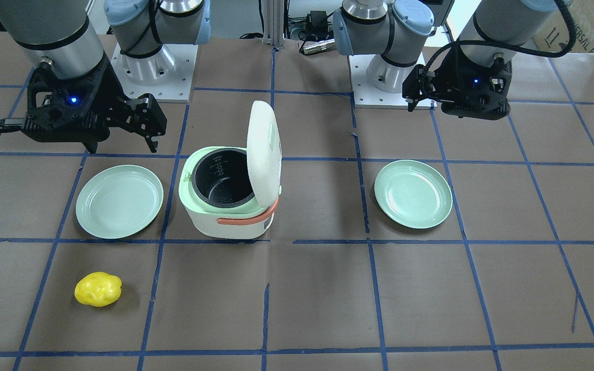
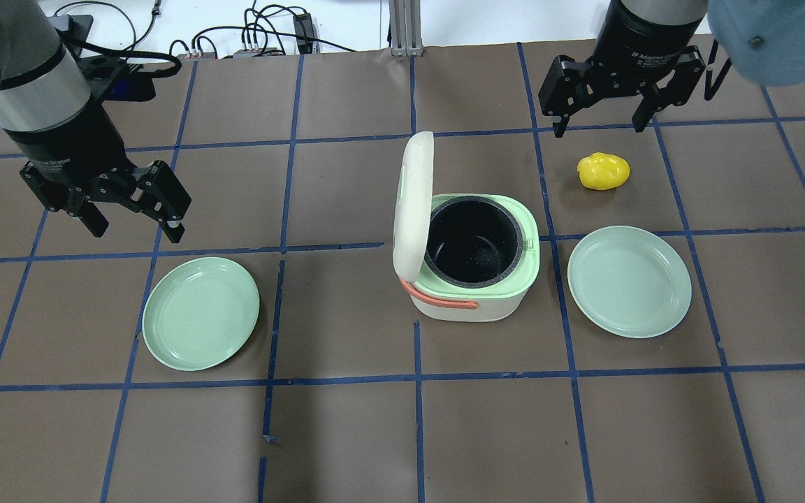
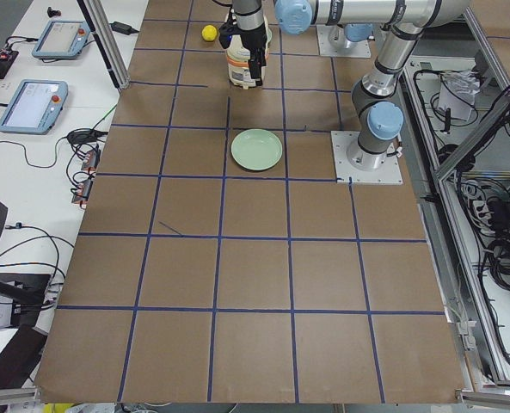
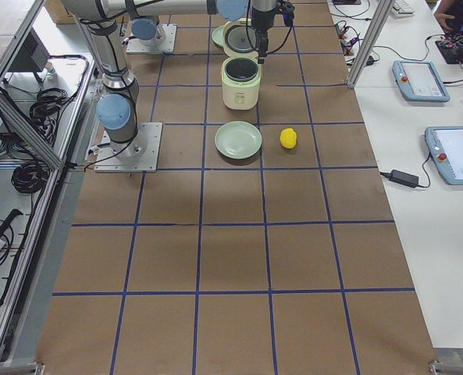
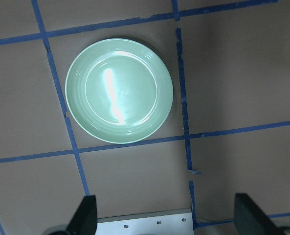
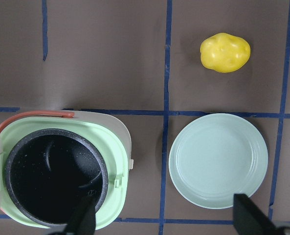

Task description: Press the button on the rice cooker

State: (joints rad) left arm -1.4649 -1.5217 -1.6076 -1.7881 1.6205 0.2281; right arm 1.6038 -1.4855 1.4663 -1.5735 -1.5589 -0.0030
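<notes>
1. The left gripper (image 2: 135, 227) hung above the table with its fingers spread wide, holding nothing
2. A green plate (image 2: 200, 313) lay near it, untouched
3. The rice cooker (image 2: 472, 307) stood mid-table, its lid (image 2: 413, 202) raised upright, between that plate and a second plate (image 2: 629, 281)
4. The right gripper (image 2: 598, 126) hovered beyond a yellow potato (image 2: 604, 171), fingers wide apart and empty

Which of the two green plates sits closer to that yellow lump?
The plate on the robot's right, next to the lump; the other plate lies across the cooker.
</notes>
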